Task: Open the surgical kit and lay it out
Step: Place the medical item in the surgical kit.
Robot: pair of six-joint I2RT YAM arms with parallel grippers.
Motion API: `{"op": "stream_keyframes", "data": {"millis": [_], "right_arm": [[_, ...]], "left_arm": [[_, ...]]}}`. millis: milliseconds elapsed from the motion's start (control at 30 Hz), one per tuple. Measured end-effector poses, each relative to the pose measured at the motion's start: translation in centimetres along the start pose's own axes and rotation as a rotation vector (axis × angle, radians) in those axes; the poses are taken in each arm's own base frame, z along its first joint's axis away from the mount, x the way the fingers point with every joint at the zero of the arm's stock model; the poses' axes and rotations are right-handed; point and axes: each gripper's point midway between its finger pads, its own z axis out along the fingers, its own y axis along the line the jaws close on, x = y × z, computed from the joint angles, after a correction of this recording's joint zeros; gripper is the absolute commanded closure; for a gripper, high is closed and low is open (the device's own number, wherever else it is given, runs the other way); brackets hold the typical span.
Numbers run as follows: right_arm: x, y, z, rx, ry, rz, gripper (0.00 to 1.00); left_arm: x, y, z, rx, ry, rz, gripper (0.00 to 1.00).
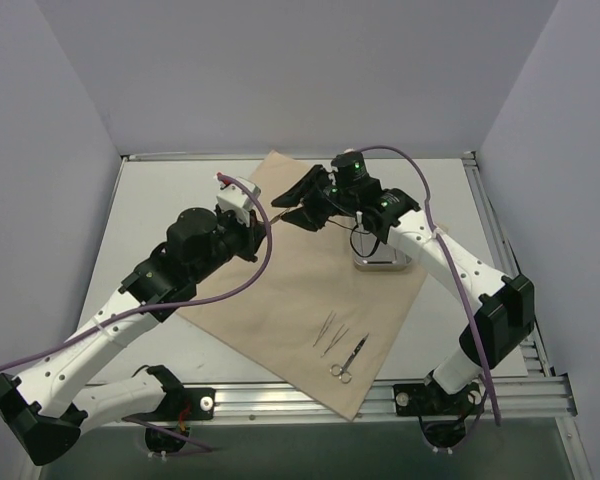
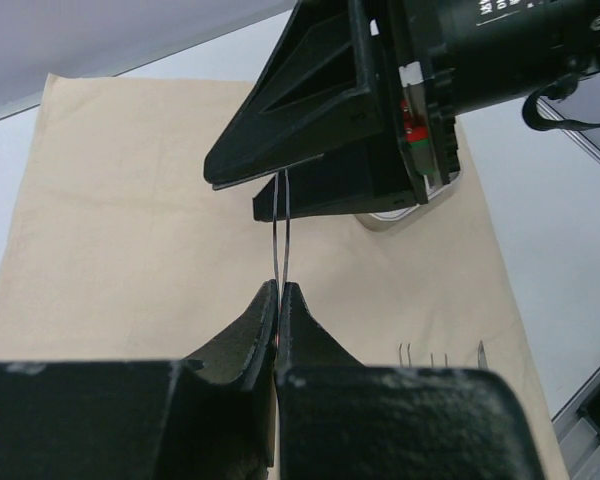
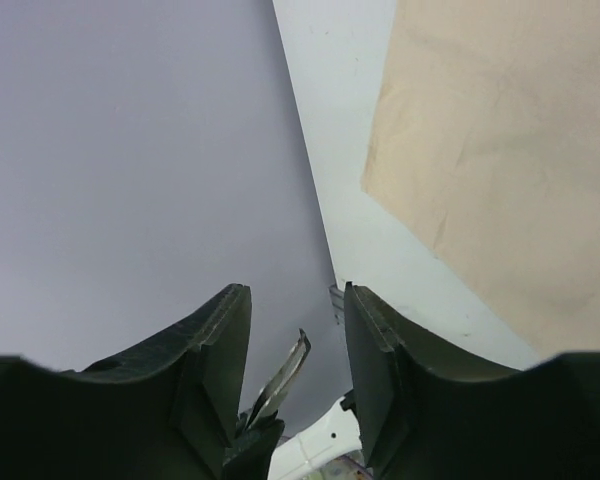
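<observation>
The tan wrap sheet (image 1: 280, 300) of the surgical kit lies spread flat on the table. The steel tray (image 1: 383, 262) stands on its right part, under the right arm. Above the sheet, my left gripper (image 2: 279, 290) is shut on a thin pair of tweezers (image 2: 281, 225) that points away from it. My right gripper (image 3: 295, 300) faces it with its fingers apart on either side of the tweezers' far end (image 3: 285, 375), not touching it. Two more tweezers (image 1: 330, 332) and the scissors (image 1: 348, 360) lie on the sheet near the front.
The two grippers meet nose to nose over the sheet's back half (image 1: 280, 210). Purple cables loop off both arms. The sheet's front corner hangs over the metal rail (image 1: 380, 395) at the table's near edge. Grey walls close in the back and sides.
</observation>
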Motion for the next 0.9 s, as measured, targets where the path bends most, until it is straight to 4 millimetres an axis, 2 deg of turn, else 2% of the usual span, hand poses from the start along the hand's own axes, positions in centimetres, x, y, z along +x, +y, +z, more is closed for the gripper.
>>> {"op": "stream_keyframes", "data": {"millis": [67, 100, 133, 200, 233, 267, 300, 367, 467, 533, 667, 700, 800, 900], "right_arm": [[-0.1, 0.1, 0.4, -0.001, 0.000, 0.002, 0.81], [-0.2, 0.1, 0.6, -0.001, 0.000, 0.001, 0.95], [-0.2, 0.0, 0.7, -0.001, 0.000, -0.003, 1.00], [-0.2, 0.1, 0.9, -0.005, 0.005, 0.012, 1.00], [-0.2, 0.2, 0.9, -0.009, 0.004, 0.013, 1.00], [-0.3, 0.3, 0.9, -0.012, 0.003, 0.012, 1.00], [-0.3, 0.4, 0.9, -0.015, 0.002, 0.008, 1.00], [-0.4, 0.5, 0.9, -0.018, -0.002, 0.001, 1.00], [-0.6, 0.9, 0.8, -0.018, -0.013, -0.020, 1.00], [-0.9, 1.5, 0.6, -0.021, -0.022, -0.050, 1.00], [-1.2, 3.0, 0.0, -0.031, -0.041, -0.121, 1.00], [-1.2, 3.3, -0.1, -0.025, -0.043, -0.140, 1.00], [-1.4, 4.6, -0.4, -0.016, -0.061, -0.211, 1.00], [-1.9, 5.8, -0.6, -0.012, -0.089, -0.288, 1.00]], "left_arm": [[0.0, -0.2, 0.0, 0.009, 0.000, -0.007, 0.98], [0.0, -0.3, 0.0, 0.014, 0.001, -0.008, 0.98], [0.0, -0.4, 0.0, 0.018, 0.003, -0.009, 0.97], [0.1, -0.4, 0.0, 0.018, 0.007, -0.012, 0.88], [0.2, -0.3, 0.0, 0.017, 0.011, -0.014, 0.78], [0.2, -0.4, 0.1, 0.018, 0.015, -0.014, 0.58], [0.3, -0.5, 0.1, 0.024, 0.021, -0.012, 0.50], [0.3, -0.9, -0.1, 0.042, 0.033, -0.027, 0.38], [0.5, -1.3, -0.4, 0.066, 0.056, -0.033, 0.31], [0.8, -1.5, -0.6, 0.074, 0.072, -0.037, 0.32], [1.2, -0.6, -1.1, 0.066, 0.108, -0.068, 0.42], [1.1, -0.1, -1.2, 0.056, 0.116, -0.085, 0.47], [-0.3, 1.5, -1.0, 0.040, 0.126, -0.153, 0.50], [-1.2, 1.5, -0.8, 0.067, 0.133, -0.200, 0.49]]}}
